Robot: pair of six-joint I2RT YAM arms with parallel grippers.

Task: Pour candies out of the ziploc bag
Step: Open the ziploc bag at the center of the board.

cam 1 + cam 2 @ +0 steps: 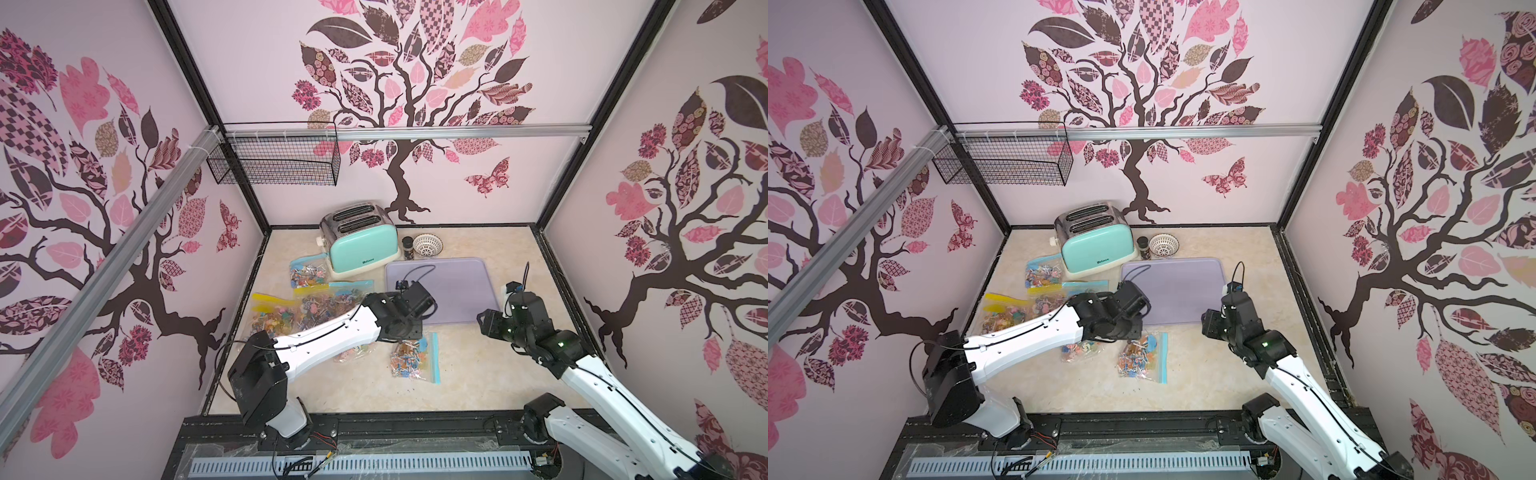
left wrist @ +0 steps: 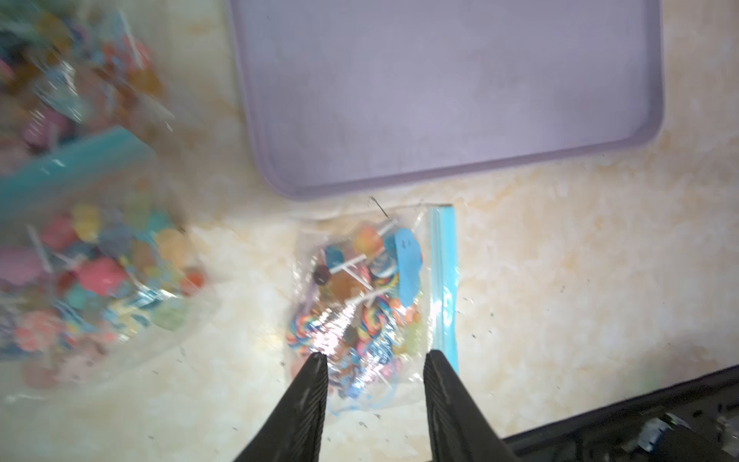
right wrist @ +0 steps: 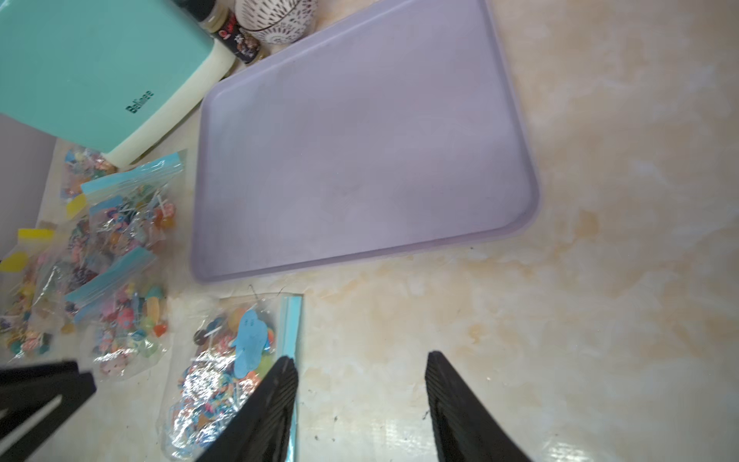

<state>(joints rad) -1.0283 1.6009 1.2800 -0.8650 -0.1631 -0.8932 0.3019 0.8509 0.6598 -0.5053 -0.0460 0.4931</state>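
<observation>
We are hanging the left gripper and right gripper part open, holding nothing. Pinching the lumpy middle of the ziploc bag could crush the candies.

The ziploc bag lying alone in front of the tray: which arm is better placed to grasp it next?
Left, probably. In the left wrist view the open left gripper is centred over the ziploc bag; the open right gripper sits off its blue seal edge, mostly above bare table.
</observation>
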